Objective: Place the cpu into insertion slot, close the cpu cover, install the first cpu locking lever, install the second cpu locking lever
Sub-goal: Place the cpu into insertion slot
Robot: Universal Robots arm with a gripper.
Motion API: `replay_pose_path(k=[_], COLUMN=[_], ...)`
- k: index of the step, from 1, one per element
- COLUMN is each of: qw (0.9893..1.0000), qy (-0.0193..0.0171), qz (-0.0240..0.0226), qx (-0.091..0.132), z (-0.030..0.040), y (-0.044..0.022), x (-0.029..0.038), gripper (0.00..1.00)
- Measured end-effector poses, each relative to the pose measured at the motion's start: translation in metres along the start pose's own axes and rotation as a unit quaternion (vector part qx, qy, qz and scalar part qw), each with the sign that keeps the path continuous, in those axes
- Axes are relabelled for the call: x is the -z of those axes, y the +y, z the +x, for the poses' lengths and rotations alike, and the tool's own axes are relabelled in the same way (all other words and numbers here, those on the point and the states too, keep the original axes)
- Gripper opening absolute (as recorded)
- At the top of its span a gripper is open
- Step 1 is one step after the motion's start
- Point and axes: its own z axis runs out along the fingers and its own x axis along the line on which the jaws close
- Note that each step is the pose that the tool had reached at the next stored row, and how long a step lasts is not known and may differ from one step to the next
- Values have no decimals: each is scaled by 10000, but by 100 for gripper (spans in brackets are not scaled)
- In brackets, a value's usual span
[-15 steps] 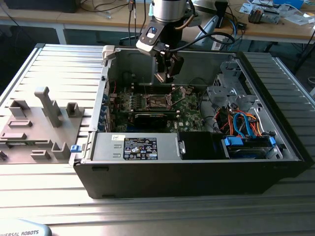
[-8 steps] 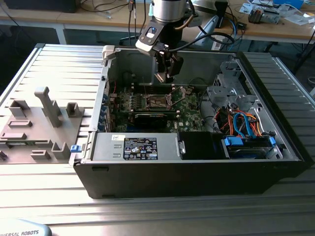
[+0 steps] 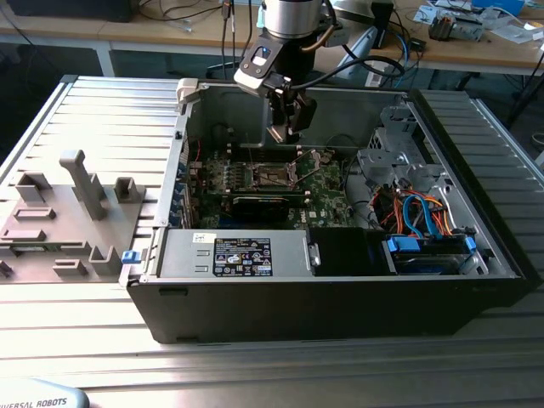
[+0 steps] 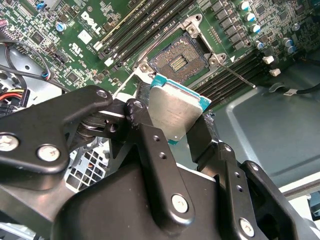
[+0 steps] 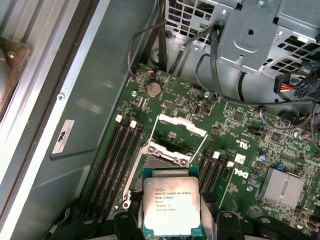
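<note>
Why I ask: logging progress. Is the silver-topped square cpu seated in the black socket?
No; the hand grips the silver-topped square cpu clear of the empty black socket.

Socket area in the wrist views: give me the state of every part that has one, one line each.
cpu: gripped in the pincer, held off the board, not seated.
insertion slot: empty, uncovered.
cpu cover: swung open.
locking lever: unlatched, sticking out free.
computer case: open, side panel off.

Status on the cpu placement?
Gripper shut on cpu, above the motherboard. Insertion slot bare, cpu cover raised. Nothing seen blocking the slot.
</note>
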Motion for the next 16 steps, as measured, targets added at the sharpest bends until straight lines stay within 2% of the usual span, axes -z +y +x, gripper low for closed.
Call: replay_pose_path(k=[16], qw=[9999], qy=[-7], qz=[0], qx=[-102], z=[0], y=[0], x=[-3], gripper=[54])
